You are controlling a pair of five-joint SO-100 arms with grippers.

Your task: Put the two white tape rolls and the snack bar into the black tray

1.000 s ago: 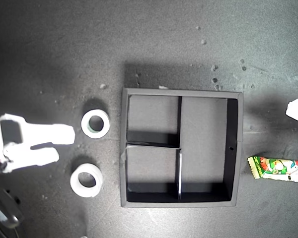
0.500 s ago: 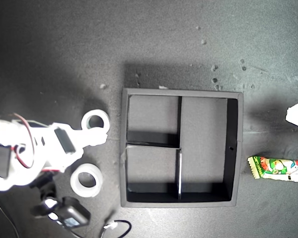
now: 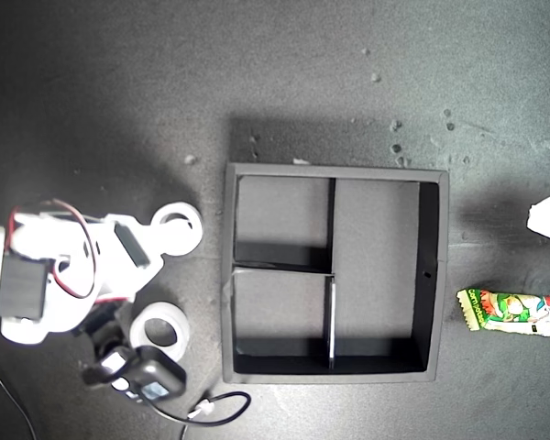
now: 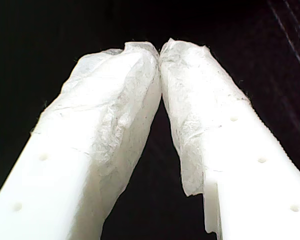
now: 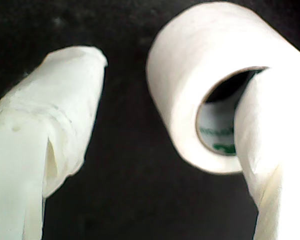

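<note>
my second gripper (image 5: pixel 190 110) spreads wide at the far tape roll (image 3: pixel 178 225), one finger in its hole. near roll (image 3: pixel 159 332) lies beside it, left of the black tray (image 3: pixel 437 275) in the exterior view; snack bar (image 3: pixel 513 312) right. my first gripper (image 4: pixel 160 50) is pinched together, empty.

Perhaps a lab: speckled dark tabletop (image 3: pixel 119 82).
</note>
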